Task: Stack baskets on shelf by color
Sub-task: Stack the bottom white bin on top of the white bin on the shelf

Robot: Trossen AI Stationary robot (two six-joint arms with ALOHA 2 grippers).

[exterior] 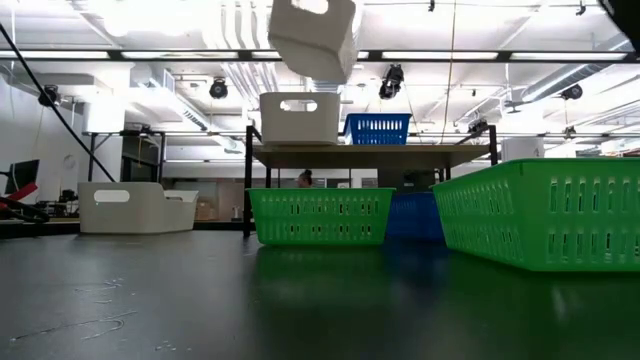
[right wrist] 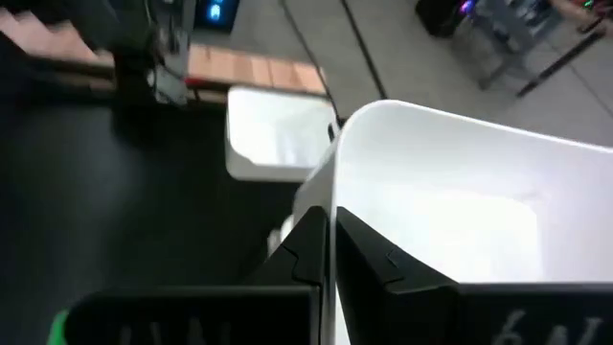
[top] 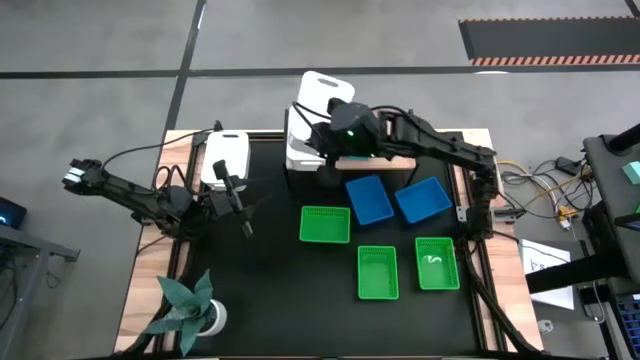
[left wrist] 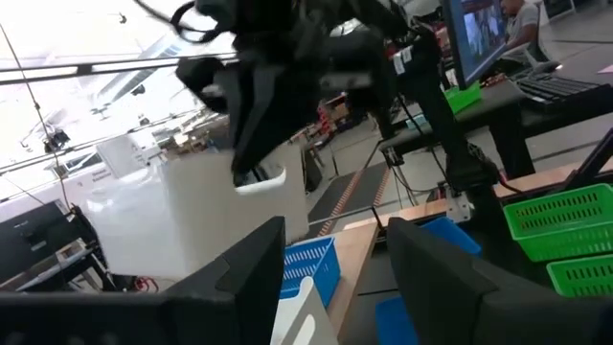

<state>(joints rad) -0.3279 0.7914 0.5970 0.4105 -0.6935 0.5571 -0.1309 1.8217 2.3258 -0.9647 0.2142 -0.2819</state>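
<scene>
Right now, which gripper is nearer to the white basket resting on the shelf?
Right. The right gripper hangs directly above that white basket, shut on another white basket. The left gripper waits open over the table, well off to the side.

high: overhead, whole table (top: 270, 300) | low: tabletop level | wrists: close

Bright overhead light, soft wrist cams

We get even light on the high view with faint shadows on the black bench (top: 270, 290), which shows a dull sheen in the low view. Ceiling strip lights (exterior: 180, 55) blow out there, and the nearest green basket (exterior: 545, 215) looks a bit soft up close. Our left wrist view is smeared, with a washed-out white basket (left wrist: 182, 216) against a glaring background. In the right wrist view the held white basket (right wrist: 460, 201) is overexposed and blurry, dark fingers (right wrist: 374, 259) out of focus.
</scene>
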